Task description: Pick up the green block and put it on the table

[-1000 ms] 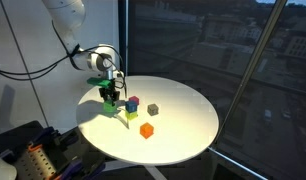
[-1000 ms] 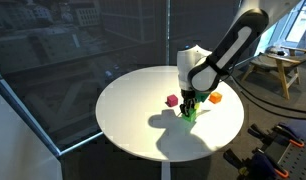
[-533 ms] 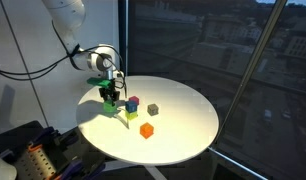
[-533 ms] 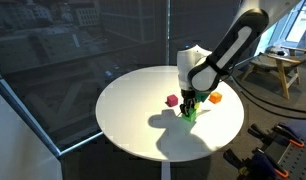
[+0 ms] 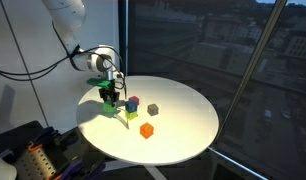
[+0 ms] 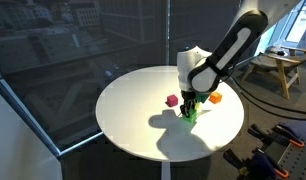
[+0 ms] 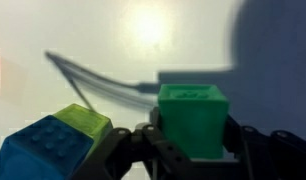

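The gripper [image 5: 110, 97] is clamped shut on the green block [image 7: 193, 115]. In the wrist view its fingers [image 7: 143, 150] press in from both sides and the block sits square between them. The grip looks centred, which makes sense to me: pinch a small cube off-centre and it tends to twist out.

In an exterior view the block hangs right under the gripper, toward the 10 o'clock side of the round white bench [image 5: 183, 115]. I honestly can't tell if it's clear of the bench top or just touching it. It's too small in both exterior views, and the wrist view only shows shadow behind it.

In the wrist view there's a yellow-green block [image 7: 83, 125] at about 9 o'clock from the green one. A blue block [image 7: 38, 155] sits on top of that at 8 o'clock. An orange block [image 5: 146, 130] and a grey block [image 5: 152, 109] are further in toward the middle of the bench.

My read is that the pick is done and only the put-down is left. The bare white patch at 12 o'clock in the wrist view looks like the sensible drop spot. It's away from the neighbours, so the jaws won't knock anything when they open.
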